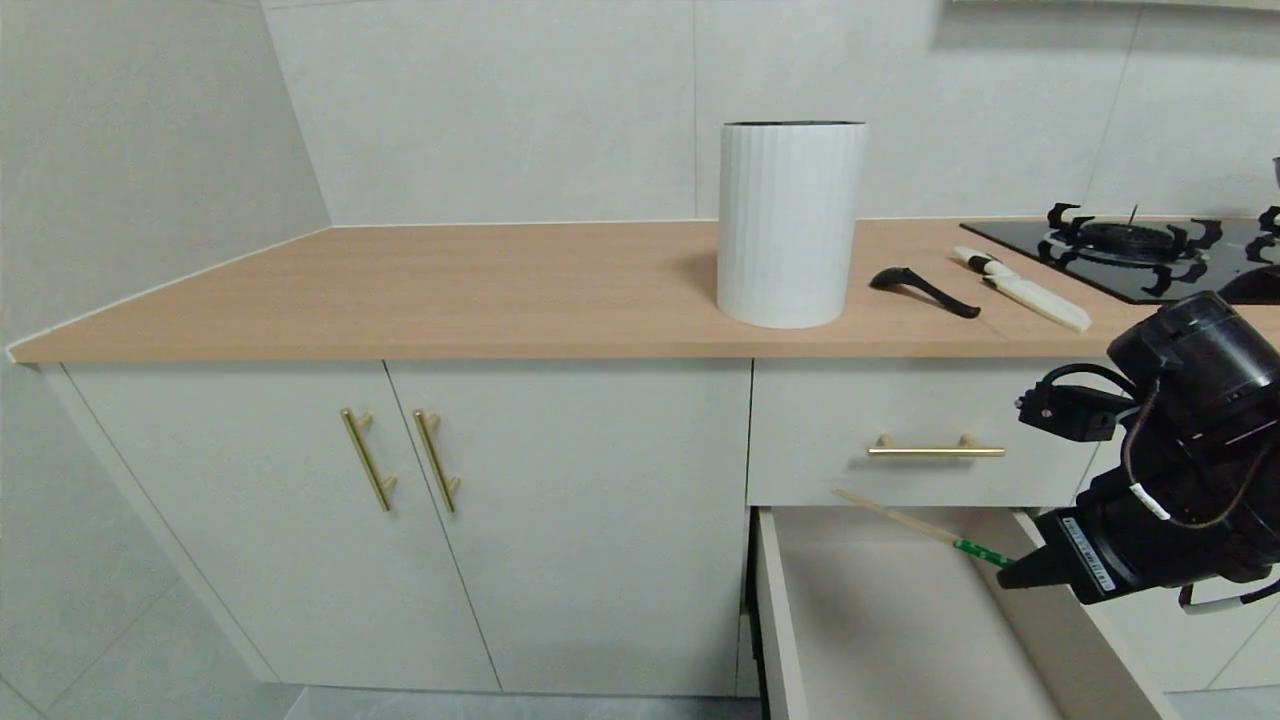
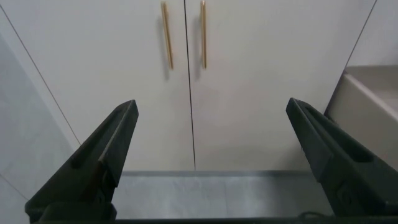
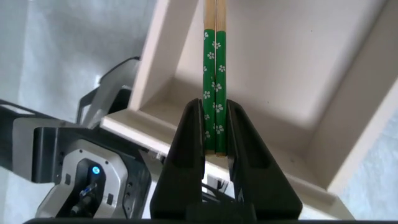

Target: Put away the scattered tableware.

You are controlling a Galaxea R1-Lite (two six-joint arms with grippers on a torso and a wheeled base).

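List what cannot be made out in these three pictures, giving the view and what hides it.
- Inside the white holder, head view: its tall wall hides any contents.
- Open drawer, head view: front cut off by the bottom edge, right side covered by the right arm.
- Dark object beside the hob, head view: mostly behind the right arm; unidentifiable.

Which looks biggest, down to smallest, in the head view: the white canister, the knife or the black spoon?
1. canister, by far the largest.
2. knife, slightly longer than the spoon.
3. spoon, close to the knife, so their order is unsure.
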